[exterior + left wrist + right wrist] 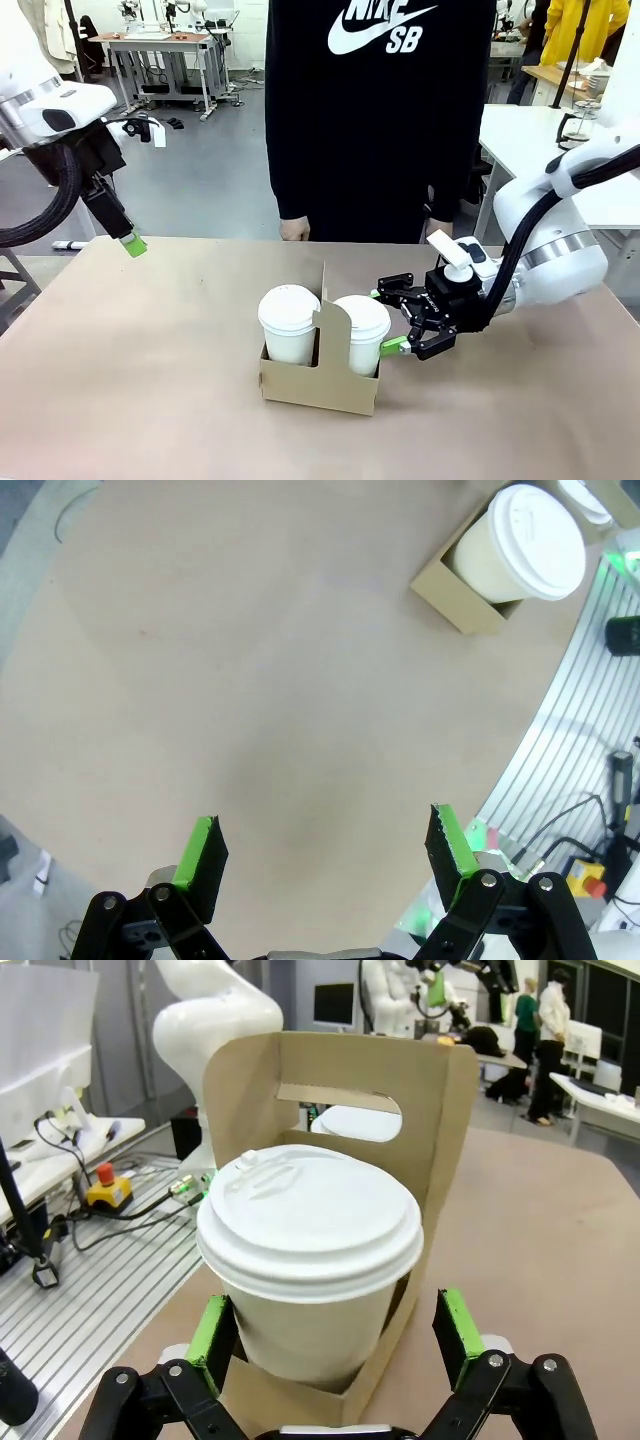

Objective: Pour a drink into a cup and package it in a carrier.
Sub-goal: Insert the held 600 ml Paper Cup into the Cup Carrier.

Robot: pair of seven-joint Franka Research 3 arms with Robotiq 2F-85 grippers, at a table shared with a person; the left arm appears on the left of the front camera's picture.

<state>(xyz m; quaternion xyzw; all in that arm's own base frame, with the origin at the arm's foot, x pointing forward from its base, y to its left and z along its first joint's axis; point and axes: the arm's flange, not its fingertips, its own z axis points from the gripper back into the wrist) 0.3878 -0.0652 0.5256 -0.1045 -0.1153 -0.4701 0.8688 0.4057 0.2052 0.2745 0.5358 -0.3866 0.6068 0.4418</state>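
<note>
Both jaws stand wide apart, nothing held in either. Our right gripper [393, 322] sits low on the table's right half, fingers pointing at the carrier [320, 378] and flanking the nearer cup [361, 332]. From the right wrist view the green pads [212, 1328] stand either side of that cup's [308, 1270] wall with a visible gap on each side, so we read no contact.

Our left gripper [131, 243] hangs above the table's [150, 400] far left edge, well apart from the carrier. From the left wrist view its fingers [201, 858] are spread over bare brown tabletop [250, 680], nothing between them.

Carrier is brown cardboard, sitting about mid-table, slightly right of centre, with its upright handle [330, 325] between two wells. Each well has a white paper cup standing upright with a white sip lid on: one on the left [289, 323], the other on the right, next to our right gripper. Right wrist view shows the handle cut-out [340, 1110] behind the near cup, and the second cup's lid [362, 1123] visible through it. Left wrist view catches a corner of the carrier [455, 595] with a lidded cup [520, 545] at top right.

A person in a black sweatshirt [380, 110] stands at the far edge, both hands [294, 230] just at the table's rim.
</note>
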